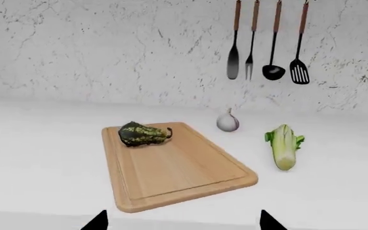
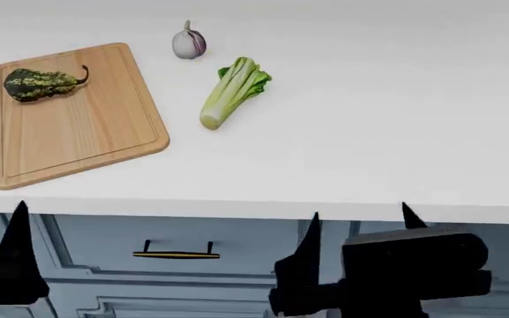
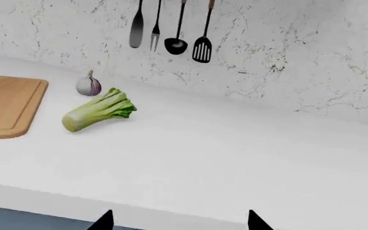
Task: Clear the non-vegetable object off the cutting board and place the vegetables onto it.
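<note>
Both claws sit lowest and closest in the head view, below the counter edge in front of the cabinet. Right gripper (image 2: 360, 225) has its two dark fingertips spread apart with nothing between them; its wrist view shows the same, tips wide at the frame edge, holding nothing. Left gripper (image 1: 182, 220) also shows two tips spread wide in its own wrist view, empty. In the head view only one left finger (image 2: 11, 255) is visible.

Everything on the white countertop (image 2: 396, 119) lies ahead of and above both claws, well apart from them.

- cutting board (image 2: 87, 126): straight ahead of the left gripper, angled, near corner close to the counter edge.
- gourd (image 2: 38, 84): lying on its side on the far end of the board, stem curling up toward the board's far edge. Farthest board item from the left gripper.
- bok choy (image 2: 230, 91): on bare counter just beside the board, between the two claws' lines, ahead-left of the right gripper. Pale stalk end faces the robot, leafy end points away.
- garlic bulb (image 2: 188, 42): beyond the bok choy, just off the board's far corner, stem up. Not touching board or bok choy.

Cabinet drawer handle (image 2: 175, 252) sits between the two claws. Hanging utensils (image 1: 267, 43) on the marble wall (image 1: 107, 48), past everything else.
</note>
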